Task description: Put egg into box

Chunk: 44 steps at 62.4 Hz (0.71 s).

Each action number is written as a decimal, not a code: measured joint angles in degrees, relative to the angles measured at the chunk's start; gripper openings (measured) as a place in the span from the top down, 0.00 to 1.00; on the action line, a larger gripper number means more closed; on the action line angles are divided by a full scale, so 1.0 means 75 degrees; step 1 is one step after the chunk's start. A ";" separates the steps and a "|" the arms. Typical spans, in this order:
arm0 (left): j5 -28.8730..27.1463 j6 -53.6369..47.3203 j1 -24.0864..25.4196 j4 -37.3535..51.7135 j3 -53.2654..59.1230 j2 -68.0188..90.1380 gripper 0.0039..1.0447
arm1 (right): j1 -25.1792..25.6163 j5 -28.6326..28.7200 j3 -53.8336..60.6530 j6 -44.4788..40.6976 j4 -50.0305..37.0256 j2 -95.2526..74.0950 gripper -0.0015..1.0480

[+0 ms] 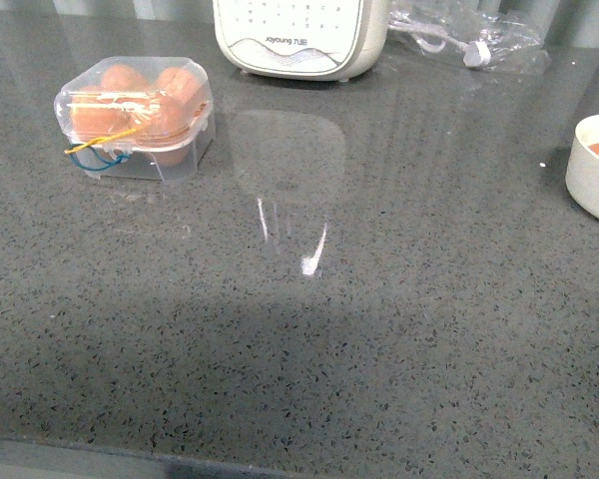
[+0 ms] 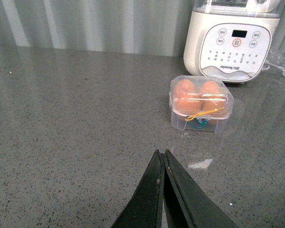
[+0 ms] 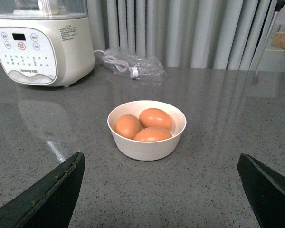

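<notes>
The box (image 1: 137, 115) is a small clear plastic case on the far left of the counter. Its domed lid is down over brown eggs, and yellow and blue bands hang at its front. The left wrist view shows the box (image 2: 201, 103) some way beyond my left gripper (image 2: 162, 153), which is shut with nothing in it. Three plain brown eggs (image 3: 152, 134) lie in a white bowl (image 3: 145, 148). My right gripper (image 3: 160, 158) stands open just short of that bowl, its fingers wide to either side. Neither gripper shows in the front view.
A cream-white appliance (image 1: 299, 38) stands at the back of the grey counter (image 1: 309, 329). A clear plastic bag with a cable (image 1: 469, 38) lies to its right. The white bowl (image 1: 591, 175) sits at the counter's right edge in the front view.
</notes>
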State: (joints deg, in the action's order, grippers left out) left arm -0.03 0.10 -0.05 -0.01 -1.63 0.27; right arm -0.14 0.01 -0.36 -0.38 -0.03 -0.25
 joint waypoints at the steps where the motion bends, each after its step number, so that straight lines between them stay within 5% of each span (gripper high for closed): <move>1: -0.0003 0.0000 0.0000 0.0000 0.0000 0.0000 0.97 | 0.0000 0.0000 0.0000 0.0000 0.0000 0.0000 0.07; 6: -0.0003 0.0006 0.0000 0.0000 0.0000 -0.0003 0.95 | 0.0000 0.0000 0.0000 0.0000 0.0000 0.0000 0.07; 38: 0.0000 0.0003 0.0000 0.0000 0.0000 -0.0003 0.06 | 0.0000 0.0000 0.0000 0.0000 0.0000 0.0000 0.07; 44: -0.0003 0.0000 0.0000 0.0000 0.0000 -0.0003 0.07 | 0.0000 0.0000 0.0000 0.0000 0.0000 0.0000 0.07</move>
State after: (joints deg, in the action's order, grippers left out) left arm -0.05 0.10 -0.05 -0.01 -1.63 0.25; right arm -0.14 0.01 -0.36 -0.38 -0.03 -0.25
